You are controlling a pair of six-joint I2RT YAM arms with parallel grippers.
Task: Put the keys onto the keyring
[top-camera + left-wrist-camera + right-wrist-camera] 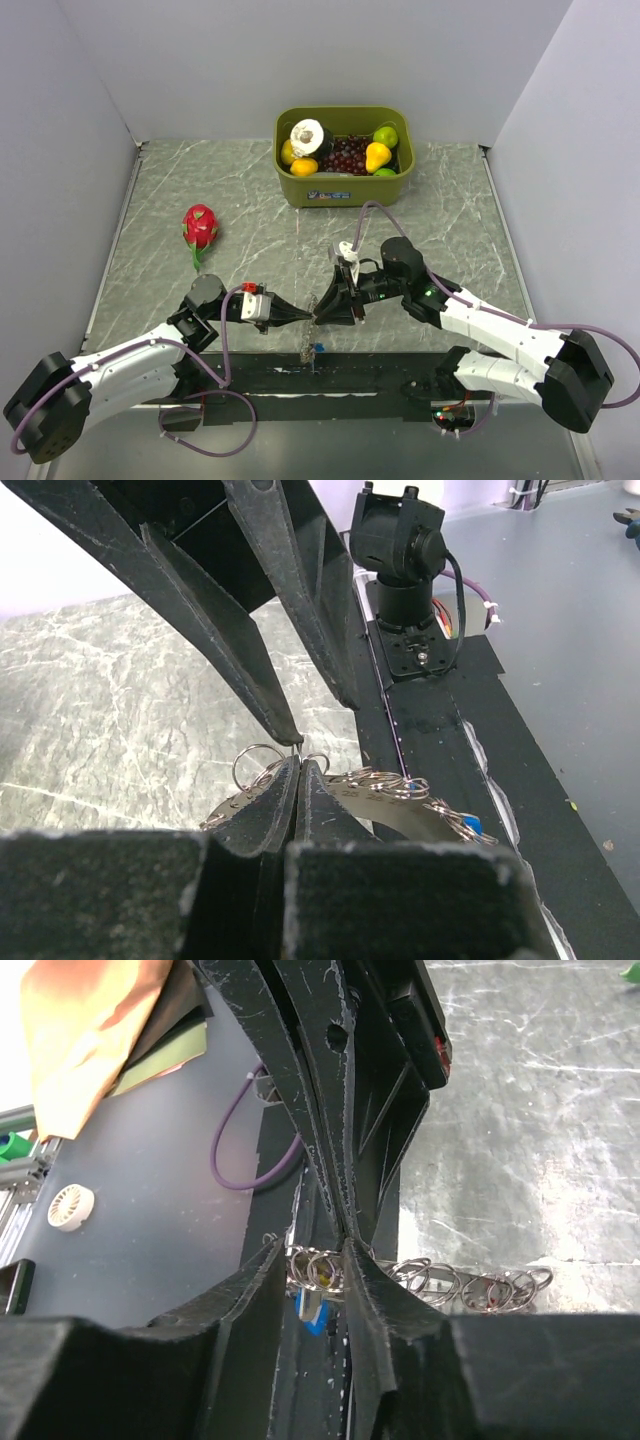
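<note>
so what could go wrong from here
The left gripper pinches the keyring only at its fingertips, so it could slip free. The right gripper sits almost against it; the tips may collide. The blue key lies right by the right fingers and might snag.

Both arms had white shells and black joints; the left arm (pixel 120 365), at seven o'clock, trailed a purple cable (pixel 223 345); the right arm (pixel 500 335), at four o'clock, showed green lights; the fingers (pixel 230 650) were black and tapered.
</note>
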